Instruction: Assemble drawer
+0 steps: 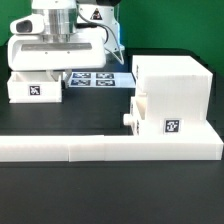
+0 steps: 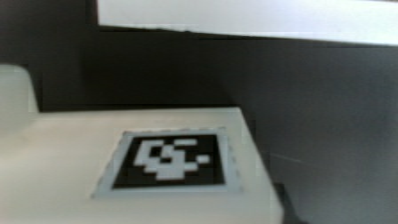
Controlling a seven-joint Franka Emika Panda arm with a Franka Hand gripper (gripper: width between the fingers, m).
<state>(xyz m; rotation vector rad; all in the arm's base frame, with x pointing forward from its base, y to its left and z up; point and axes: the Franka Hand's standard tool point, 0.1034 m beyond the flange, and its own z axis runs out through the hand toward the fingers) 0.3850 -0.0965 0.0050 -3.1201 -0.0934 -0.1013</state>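
Note:
The large white drawer housing [image 1: 172,92] stands at the exterior view's right, with a tag on its front. A small knobbed tray [image 1: 133,116] sits in its left side, knob pointing left. The second white tray [image 1: 33,87], tagged on its front, lies at the exterior view's left. My gripper [image 1: 42,68] is directly over this tray, right at its top, and one fingertip shows outside the tray's right wall. The wrist view shows the tray's white top and black-and-white tag [image 2: 173,160] very close. No fingers show clearly there.
The long low white L-shaped wall [image 1: 110,149] runs along the front, against the housing's base. The marker board [image 1: 95,79] lies on the black table between the left tray and the housing. A white band [image 2: 249,18] crosses the far part of the wrist view.

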